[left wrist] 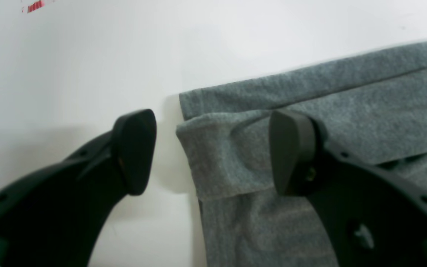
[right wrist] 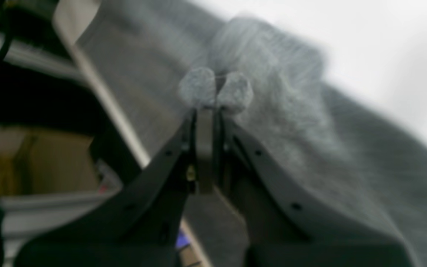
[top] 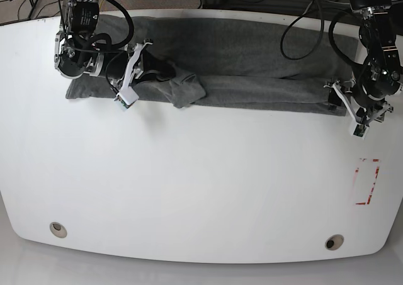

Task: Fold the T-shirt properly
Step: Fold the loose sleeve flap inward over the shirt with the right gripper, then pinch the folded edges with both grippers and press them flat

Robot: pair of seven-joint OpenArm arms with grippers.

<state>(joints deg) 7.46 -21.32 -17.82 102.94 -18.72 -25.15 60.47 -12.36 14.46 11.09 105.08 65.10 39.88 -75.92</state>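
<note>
Left gripper stands with its jaws wide apart, straddling a folded corner of the T-shirt: one finger is over bare white table, the other over grey cloth. Nothing is clamped between them. Right gripper has its jaws drawn together on a small bunch of the shirt — cloth bulges out on either side of the tips.

Edges and room: in the base view the T-shirt lies as a long band along the far edge of the table, reaching nearly from one arm to the other. The near half of the tabletop is open white surface. A red-outlined rectangle mark sits near the table's right edge in that view, and two round holes are near the front corners. At the left gripper the shirt's side edge runs straight, with a doubled layer folded over and a hem band behind it.

Hard to make out: the right wrist view is heavily motion-blurred, so the cloth's layers and the clutter beyond the table edge cannot be read. In the base view the right gripper lies over a rumpled lump of cloth; the pinch point itself is too small to see there. The left gripper sits at the band's opposite end, at its near corner.
</note>
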